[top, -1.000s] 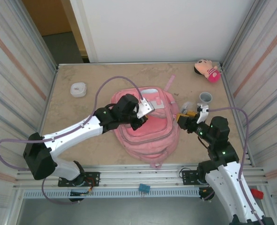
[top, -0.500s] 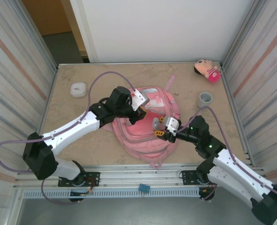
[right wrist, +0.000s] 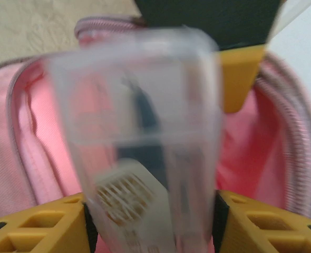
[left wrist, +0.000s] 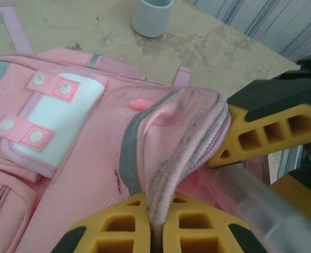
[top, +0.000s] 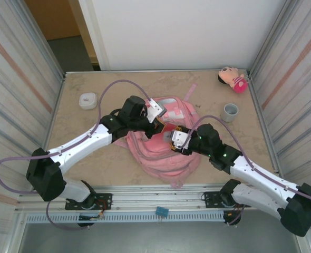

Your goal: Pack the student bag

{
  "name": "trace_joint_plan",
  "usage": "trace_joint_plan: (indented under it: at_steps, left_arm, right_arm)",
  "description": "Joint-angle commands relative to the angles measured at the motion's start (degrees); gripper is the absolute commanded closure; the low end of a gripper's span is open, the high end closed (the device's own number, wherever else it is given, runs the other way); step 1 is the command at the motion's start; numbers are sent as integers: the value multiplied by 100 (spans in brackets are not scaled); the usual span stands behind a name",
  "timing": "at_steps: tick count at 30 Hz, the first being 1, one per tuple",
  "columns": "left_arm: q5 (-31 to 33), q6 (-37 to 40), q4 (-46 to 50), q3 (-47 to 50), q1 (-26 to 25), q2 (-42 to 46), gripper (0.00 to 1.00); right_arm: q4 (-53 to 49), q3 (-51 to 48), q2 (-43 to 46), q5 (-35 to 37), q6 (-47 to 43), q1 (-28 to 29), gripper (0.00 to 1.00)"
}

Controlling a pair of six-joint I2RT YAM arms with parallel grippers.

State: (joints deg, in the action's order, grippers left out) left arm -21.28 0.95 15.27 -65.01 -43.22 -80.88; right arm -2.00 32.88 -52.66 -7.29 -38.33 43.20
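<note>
Odds and ends on a beige table
A pink plush doll lies in the far right corner, a grey cup near it; a small white round container sits well apart, far left.

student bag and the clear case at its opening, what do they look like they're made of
The student bag looks like matte woven pink fabric: visible weave, stitched seams, a slumped rim. The clear case is probably glossy hard plastic: see-through with straight walls, though it is blurred.
</note>
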Motion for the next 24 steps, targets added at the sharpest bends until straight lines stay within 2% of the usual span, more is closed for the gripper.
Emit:
trace_joint_plan:
  at_steps: [1,12,17,21,24]
  left_arm:
    - [-456,-95,-877,-126,-4,299,100]
    - [-326,-93,-953,37,111,485,100]
    - [21,107,-703,13,107,518,100]
    - [153,194,-736,87,107,625,100]
    - [19,215,-822,149,105,634,100]
  right_arm:
    - [-376,205,-243,517,-187,83,39]
    - [-592,263,11,801,38,99,37]
    - [-807,183,348,832,215,103,37]
    - [-808,155,584,672,748,121,39]
    - [-733,166,866,251,1752,127,41]
